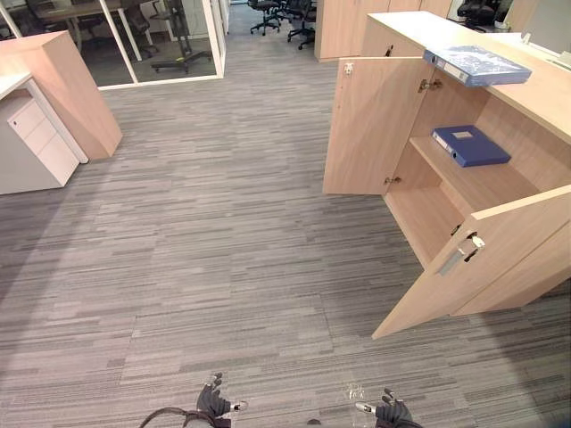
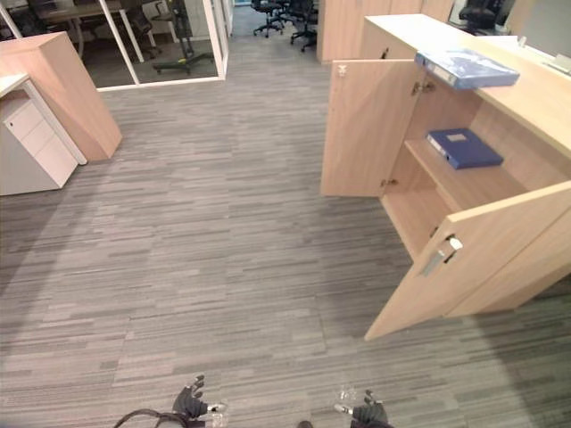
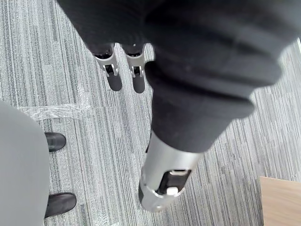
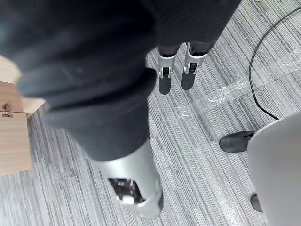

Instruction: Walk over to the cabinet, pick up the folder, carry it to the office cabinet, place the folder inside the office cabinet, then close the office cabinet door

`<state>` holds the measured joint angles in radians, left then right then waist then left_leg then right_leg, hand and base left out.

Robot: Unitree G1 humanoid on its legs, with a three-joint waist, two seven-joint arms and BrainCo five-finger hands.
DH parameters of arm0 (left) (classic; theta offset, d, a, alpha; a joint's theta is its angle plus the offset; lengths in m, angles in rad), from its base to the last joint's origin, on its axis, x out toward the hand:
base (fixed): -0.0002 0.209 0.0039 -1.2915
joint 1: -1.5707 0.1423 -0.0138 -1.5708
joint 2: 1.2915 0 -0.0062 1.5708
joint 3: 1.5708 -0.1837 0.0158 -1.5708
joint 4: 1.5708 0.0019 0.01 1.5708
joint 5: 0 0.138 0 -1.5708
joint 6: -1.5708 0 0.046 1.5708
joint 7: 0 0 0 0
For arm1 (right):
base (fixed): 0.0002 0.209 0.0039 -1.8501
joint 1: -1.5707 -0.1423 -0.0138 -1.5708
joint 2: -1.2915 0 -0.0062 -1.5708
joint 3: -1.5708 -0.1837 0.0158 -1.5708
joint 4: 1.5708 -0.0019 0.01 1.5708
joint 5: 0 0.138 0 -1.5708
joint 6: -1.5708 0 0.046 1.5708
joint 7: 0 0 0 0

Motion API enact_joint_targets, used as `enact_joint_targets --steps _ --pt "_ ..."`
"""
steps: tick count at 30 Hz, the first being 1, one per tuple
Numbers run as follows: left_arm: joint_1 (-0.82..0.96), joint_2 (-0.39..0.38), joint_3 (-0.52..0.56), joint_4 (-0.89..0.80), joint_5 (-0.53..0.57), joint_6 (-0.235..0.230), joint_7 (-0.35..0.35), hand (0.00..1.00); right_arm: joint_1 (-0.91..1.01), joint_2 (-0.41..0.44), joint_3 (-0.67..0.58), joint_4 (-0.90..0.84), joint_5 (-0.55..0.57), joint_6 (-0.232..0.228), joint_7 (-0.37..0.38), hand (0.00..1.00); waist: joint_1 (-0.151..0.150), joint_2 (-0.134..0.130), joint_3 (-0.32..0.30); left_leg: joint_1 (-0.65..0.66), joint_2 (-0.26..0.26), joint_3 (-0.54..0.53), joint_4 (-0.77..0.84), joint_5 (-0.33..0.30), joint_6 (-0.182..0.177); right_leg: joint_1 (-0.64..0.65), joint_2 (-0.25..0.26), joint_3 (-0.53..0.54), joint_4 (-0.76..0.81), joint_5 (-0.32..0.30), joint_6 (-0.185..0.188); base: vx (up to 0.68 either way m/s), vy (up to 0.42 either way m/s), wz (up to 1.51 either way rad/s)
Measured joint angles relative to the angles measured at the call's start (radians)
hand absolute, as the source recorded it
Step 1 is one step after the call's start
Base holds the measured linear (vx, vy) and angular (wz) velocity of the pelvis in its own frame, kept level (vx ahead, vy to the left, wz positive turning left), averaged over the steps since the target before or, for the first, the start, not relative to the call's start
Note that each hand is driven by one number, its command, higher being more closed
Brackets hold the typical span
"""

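Where the grey carpet (image 1: 205,241) begins on the left, a wooden counter (image 1: 67,89) stands with a white drawer box (image 1: 36,143) just beside it. A glass wall (image 1: 165,45) is far behind them. Low down in the middle, the left hand (image 1: 214,403) hangs over the carpet, and its fingers (image 3: 114,77) are straight and hold nothing. Near it, the right hand (image 1: 393,413) hangs the same way, with its fingers (image 4: 164,80) straight and loose too. Further right stands the wooden cabinet (image 1: 535,98). Its left door (image 1: 370,125) and right door (image 1: 486,259) are both swung wide open. A light blue folder (image 1: 475,64) lies flat on top of the cabinet. A dark blue folder (image 1: 470,145) lies flat on the shelf inside. Both folders are well apart from the hands.
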<state>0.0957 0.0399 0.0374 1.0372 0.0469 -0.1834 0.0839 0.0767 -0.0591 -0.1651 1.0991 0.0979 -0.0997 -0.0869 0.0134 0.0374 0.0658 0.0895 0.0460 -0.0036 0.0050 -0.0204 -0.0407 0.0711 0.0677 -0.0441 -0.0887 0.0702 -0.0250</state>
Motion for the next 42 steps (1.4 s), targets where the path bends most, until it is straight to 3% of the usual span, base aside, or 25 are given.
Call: enact_joint_targets --steps 11,19,28,42 --pt "-0.014 0.001 0.02 0.046 -0.096 0.018 -0.033 0.0 -0.02 -0.003 -0.001 0.035 0.0 0.022 0.018 0.0 0.001 -0.007 0.0 0.018 0.0 -0.001 -0.003 0.0 0.0 0.018 0.0 -0.004 0.0 -0.001 0.001 0.0 0.003 0.0" --pt "-0.016 0.005 0.009 0.047 -0.094 0.017 -0.035 0.0 -0.025 -0.003 0.005 0.035 -0.045 0.03 0.018 0.0 0.002 -0.012 -0.001 0.017 0.0 -0.005 -0.005 0.002 0.0 0.018 -0.001 -0.008 0.0 -0.009 -0.001 0.0 0.0 0.0" --pt "-0.033 0.027 -0.033 0.054 -0.036 0.016 -0.034 0.0 -0.028 0.007 0.04 0.035 -0.083 0.035 0.015 0.0 0.003 -0.04 -0.008 0.022 -0.003 -0.007 -0.017 0.003 0.001 0.017 -0.004 -0.01 0.0 -0.01 -0.001 0.02 0.021 0.0" --pt "-0.036 0.03 -0.055 0.052 -0.016 0.012 -0.019 0.0 -0.027 0.009 0.035 0.035 -0.074 0.036 0.008 0.0 0.002 -0.041 -0.007 0.017 -0.008 -0.026 -0.017 0.005 0.004 0.019 -0.01 -0.031 0.0 -0.021 0.008 0.0 0.015 0.04"
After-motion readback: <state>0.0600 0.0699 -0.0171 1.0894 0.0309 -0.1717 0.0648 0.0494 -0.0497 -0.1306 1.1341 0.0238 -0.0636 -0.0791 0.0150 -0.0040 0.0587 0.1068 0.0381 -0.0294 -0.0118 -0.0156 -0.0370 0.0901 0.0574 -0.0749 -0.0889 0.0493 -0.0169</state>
